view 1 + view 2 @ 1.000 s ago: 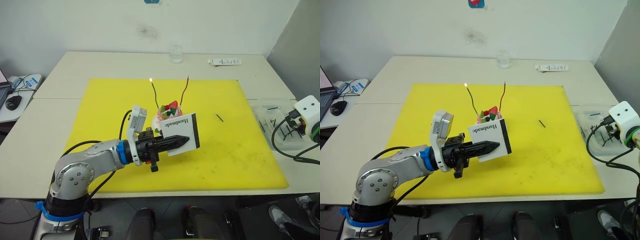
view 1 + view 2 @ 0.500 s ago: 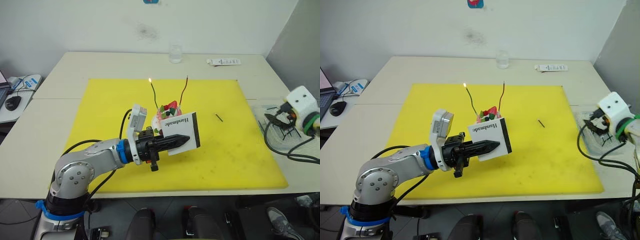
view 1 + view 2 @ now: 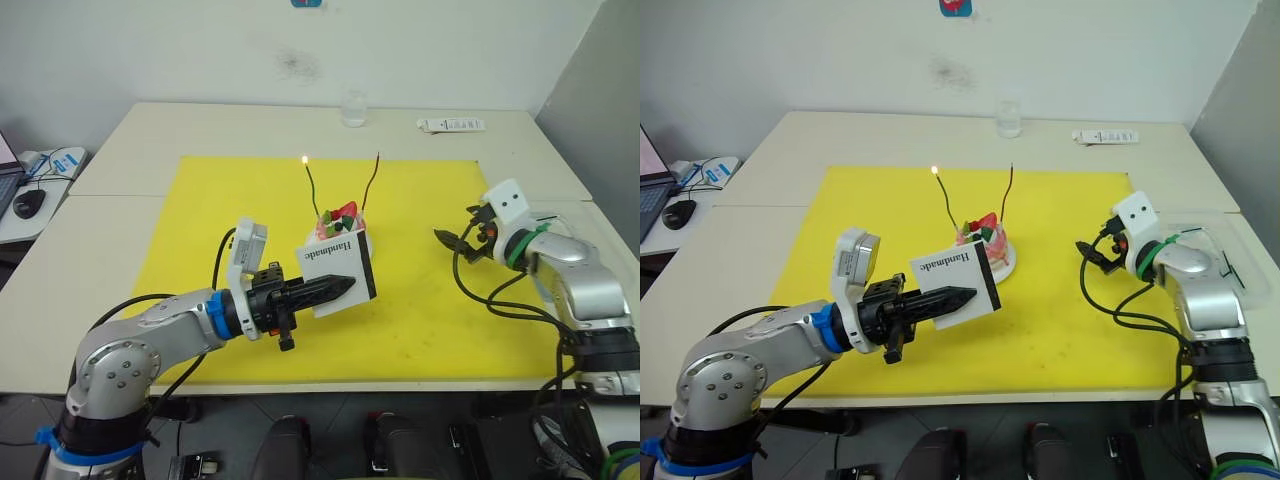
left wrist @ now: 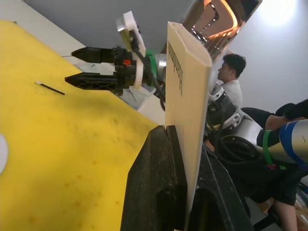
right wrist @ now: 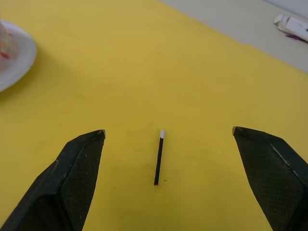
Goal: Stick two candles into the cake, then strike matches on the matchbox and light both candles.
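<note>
The pink cake (image 3: 338, 222) sits on its white plate (image 3: 1006, 262) mid-mat. A green candle (image 3: 312, 190) stands in it with a small flame at its tip. A dark red candle (image 3: 372, 182) stands beside it, unlit. My left gripper (image 3: 345, 286) is shut on the white "Handmade" matchbox (image 3: 335, 264), held upright just in front of the cake. My right gripper (image 3: 452, 240) is open and hovers low over the mat right of the cake. One dark match (image 5: 158, 163) with a white tip lies flat between its spread fingers (image 5: 79, 168).
A yellow mat (image 3: 200, 230) covers the table's middle. A glass (image 3: 351, 107) and a white tube (image 3: 449, 124) stand at the far edge. A clear tray (image 3: 1218, 240) lies off the mat at the right. A mouse (image 3: 27, 203) sits far left.
My right arm has swung in from the tray at the right to above the match on the mat. The left gripper with the matchbox has moved slightly to the left.
</note>
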